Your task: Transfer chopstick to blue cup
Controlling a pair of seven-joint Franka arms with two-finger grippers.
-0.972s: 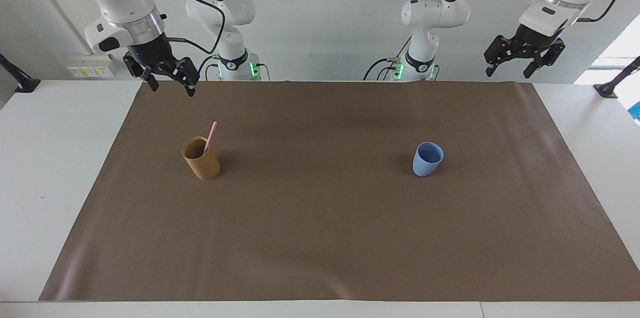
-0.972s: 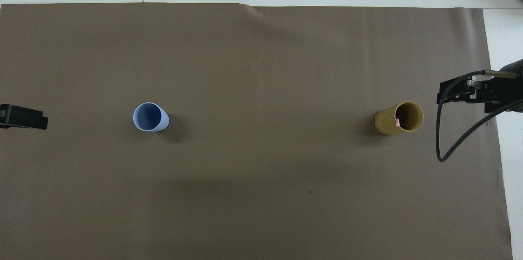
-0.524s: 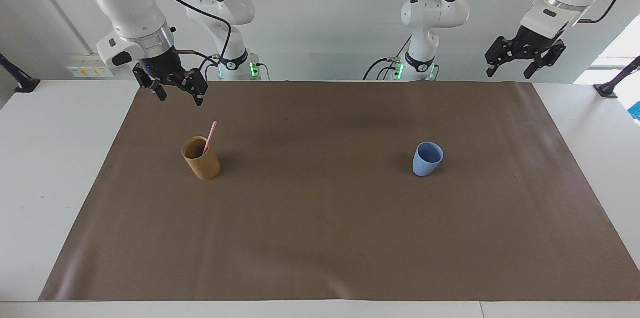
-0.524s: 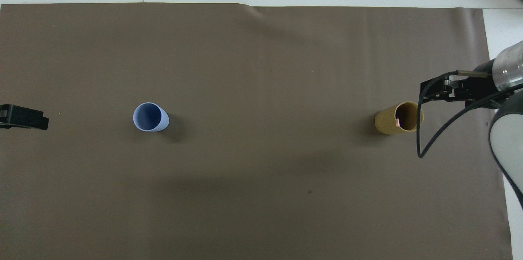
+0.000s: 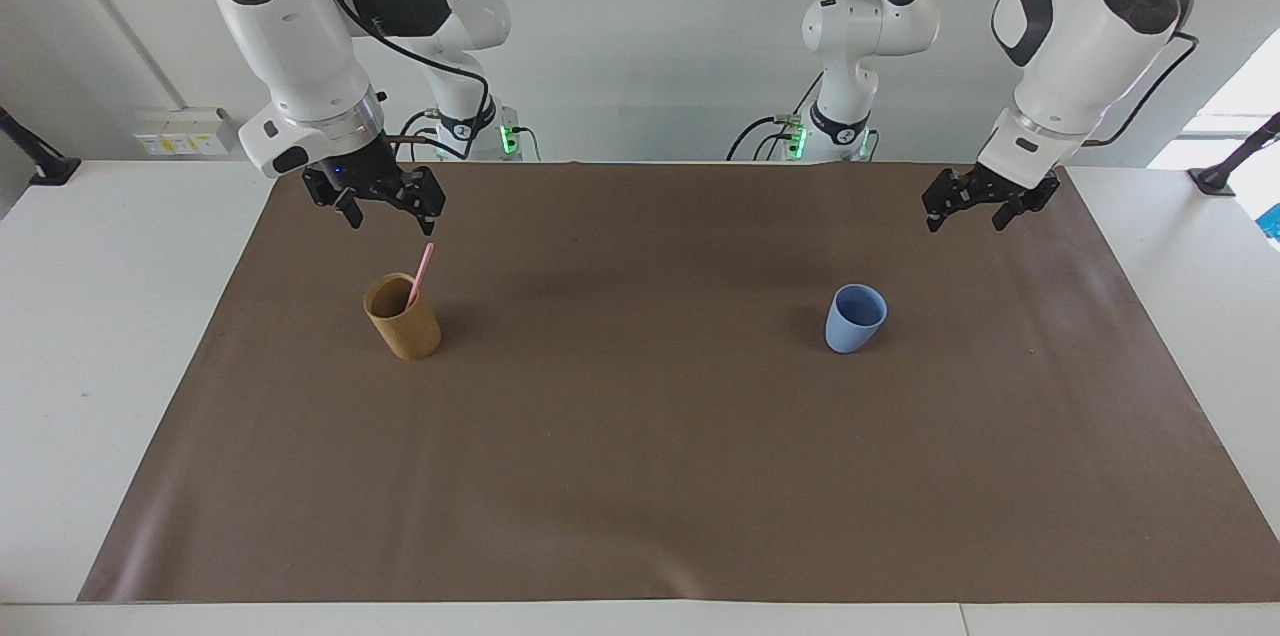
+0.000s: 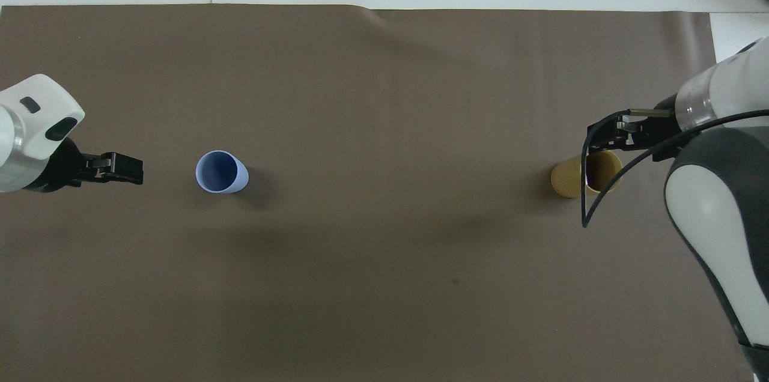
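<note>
While the chopstick [image 5: 420,276] stands tilted in the tan cup [image 5: 403,317] toward the right arm's end of the brown mat [image 5: 640,476], the right gripper [image 5: 389,212] hangs just above its tip, fingers spread and empty. Well apart, the blue cup [image 5: 855,317] stands upright with the left gripper [image 5: 966,215] raised near it, also spread and empty.

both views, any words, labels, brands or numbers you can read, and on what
None can be read.
The brown cup, blue cup, chopstick and brown mat show no print.
The white box on the wall may carry labels; too small to read.
The round marks at the arm bases are too small to read.
</note>
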